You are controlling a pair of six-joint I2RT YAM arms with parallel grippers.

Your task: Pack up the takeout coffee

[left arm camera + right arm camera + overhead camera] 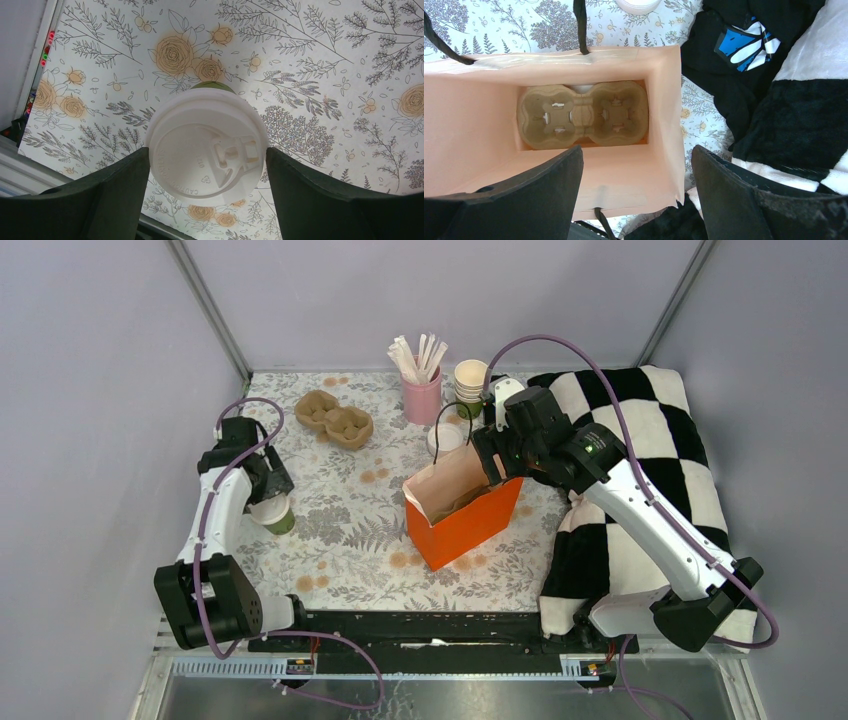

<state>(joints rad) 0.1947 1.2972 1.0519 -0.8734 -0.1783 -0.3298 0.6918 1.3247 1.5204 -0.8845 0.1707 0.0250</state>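
My left gripper point(207, 150) is closing on the cup point(212, 86). My two dark fingers point(100, 200) are at opposite sides of its white lid point(200, 145), which fills the gap between them. The lid's sip tab points toward my right finger, and only a sliver of green wall shows past its far edge. Beneath lies the flowered table point(310, 60); I cannot tell whether the cup stands on it or hangs just above.

My right gripper point(638, 147) is spread wide and holds nothing. It hangs over the open mouth of the orange bag point(465, 525), whose near wall runs under the left fingertip only. Straight down, just ahead of that tip, a brown two-cup carrier point(581, 117) lies flat on the bag's floor. Off my right finger's side, outside the bag, a black-and-white checked cloth point(814, 50) is bunched up, with a blue patch point(744, 42) on black fabric beside it. Past the bag's far rim a spare lid point(638, 4) lies on the table.

From above, the cup in my left jaws is well apart from the bag, off to the left of my right ones. Beyond my right fingers stand a pink cup point(421, 395) of white sticks and a stack point(470, 380) of paper cups; between my grippers, farther out, sits one more carrier point(335, 418)
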